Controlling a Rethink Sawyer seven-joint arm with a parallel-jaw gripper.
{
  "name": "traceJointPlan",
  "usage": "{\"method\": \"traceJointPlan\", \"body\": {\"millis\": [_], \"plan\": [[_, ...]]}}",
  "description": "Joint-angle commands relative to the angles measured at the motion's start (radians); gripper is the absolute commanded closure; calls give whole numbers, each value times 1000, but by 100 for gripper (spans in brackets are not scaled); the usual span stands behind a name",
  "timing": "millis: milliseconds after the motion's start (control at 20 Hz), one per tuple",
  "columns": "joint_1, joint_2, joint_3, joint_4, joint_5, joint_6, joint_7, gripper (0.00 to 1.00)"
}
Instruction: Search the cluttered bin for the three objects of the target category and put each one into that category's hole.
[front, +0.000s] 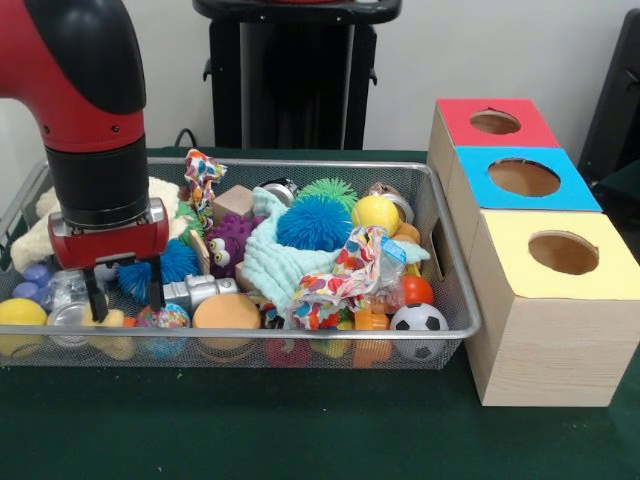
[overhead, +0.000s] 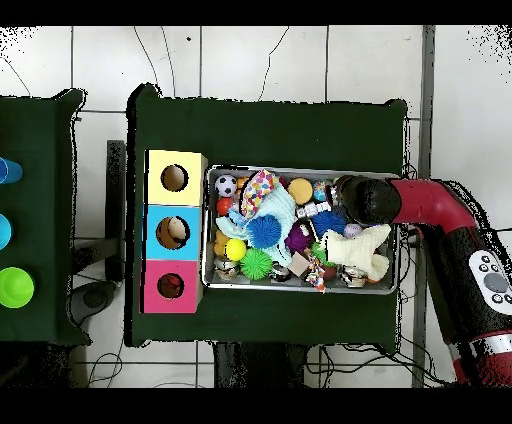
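A wire bin (front: 455, 300) holds a heap of toys. Among them are a big blue spiky ball (front: 313, 222), a green spiky ball (front: 328, 190), a yellow ball (front: 375, 213), an orange ball (front: 226, 312), a small soccer ball (front: 418, 320), a purple plush (front: 232, 240) and a mint cloth (front: 268, 262). My gripper (front: 125, 295) hangs open, low over the bin's left end, its fingers (front: 95, 297) near a smaller blue spiky ball (front: 178, 262). They grip nothing. In the overhead view the arm's wrist (overhead: 358, 198) covers the gripper.
Three wooden boxes stand in a row beside the bin, each with a round hole: red top (front: 495, 122), blue top (front: 523, 177), yellow top (front: 563, 252). A cream plush (front: 40, 235) lies at the bin's left end. A second table (overhead: 30, 200) carries coloured cups.
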Motion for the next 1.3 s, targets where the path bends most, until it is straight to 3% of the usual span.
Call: {"method": "traceJointPlan", "body": {"millis": [50,600,1300], "plan": [[-40,70,-36,-27,-100,0,-293,0],[-62,68,-16,-54,-109,3,-349,0],[-64,92,-4,-59,-91,2,-320,0]]}}
